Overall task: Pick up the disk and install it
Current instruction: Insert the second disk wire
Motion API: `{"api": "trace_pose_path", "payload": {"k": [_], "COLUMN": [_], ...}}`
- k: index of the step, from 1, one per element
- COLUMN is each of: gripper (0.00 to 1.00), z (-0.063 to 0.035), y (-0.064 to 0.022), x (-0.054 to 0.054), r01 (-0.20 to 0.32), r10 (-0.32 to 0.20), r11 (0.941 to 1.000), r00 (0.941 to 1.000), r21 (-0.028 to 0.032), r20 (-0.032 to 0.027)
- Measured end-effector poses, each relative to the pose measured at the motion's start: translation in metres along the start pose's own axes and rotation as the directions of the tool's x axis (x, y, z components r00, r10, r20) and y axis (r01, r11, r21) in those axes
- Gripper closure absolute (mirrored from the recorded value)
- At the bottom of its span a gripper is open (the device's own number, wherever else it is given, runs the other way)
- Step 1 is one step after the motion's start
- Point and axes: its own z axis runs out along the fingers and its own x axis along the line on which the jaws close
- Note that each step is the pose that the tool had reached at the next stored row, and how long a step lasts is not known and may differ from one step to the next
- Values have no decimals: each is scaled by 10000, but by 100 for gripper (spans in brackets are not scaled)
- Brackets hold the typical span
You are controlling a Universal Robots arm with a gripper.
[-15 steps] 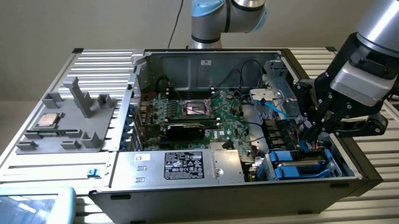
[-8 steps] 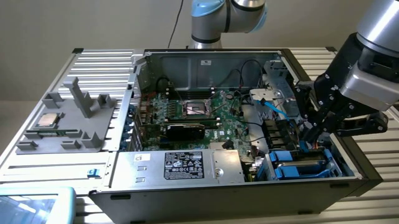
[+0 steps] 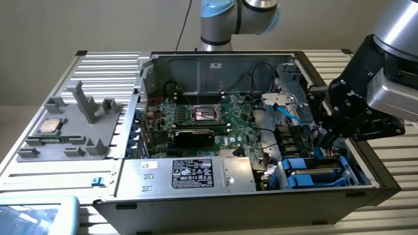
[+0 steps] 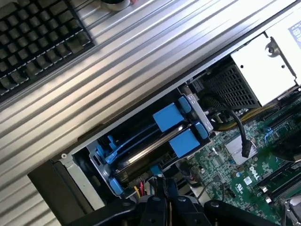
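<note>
1. right under the wrist camera you see the gripper (image 4: 164,195): its two black fingers (image 4: 160,188) are pressed together, closed, and nothing is held between them.
2. just beyond the fingertips you find the disk (image 4: 146,148), already sitting in the drive cage (image 4: 77,162) at the corner of the computer case (image 3: 196,210). its silver edge shows between blue plastic rails, and two blue tabs (image 4: 181,129) stand on the end away from the gripper.
3. you can see that the fingertips hang just above the cage, near the disk; i cannot tell if they touch it.
4. from the exterior view, your gripper (image 3: 326,139) comes down over the case wall on the exterior view's right, and the blue frame of the disk (image 3: 313,174) lies directly below it.
5. further from the gripper, across the case, you have the green motherboard (image 3: 216,122) with its cpu socket, and a silver box with a black label (image 3: 189,174) beside the drive cage.
6. well apart from the gripper, outside the case on the exterior view's left, a grey holder (image 3: 72,127) carries a small square silver chip (image 3: 51,126).
7. beyond the case wall, on the ribbed table (image 4: 141,61), a black keyboard (image 4: 37,42) lies.
</note>
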Motion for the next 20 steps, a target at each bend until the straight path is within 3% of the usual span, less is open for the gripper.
{"api": "trace_pose_path", "payload": {"k": [5,10,15,20], "gripper": [89,89,89,89], "z": [2,4,4,4], "y": [0,0,0,1], "x": [0,0,0,1], "r01": [890,1794,2684,3541], "r10": [-890,-1794,-2684,-3541], "r11": [9960,9837,9632,9351], "r00": [9960,9838,9633,9352], "r21": [55,84,106,134], "r20": [4,-2,-5,-12]}}
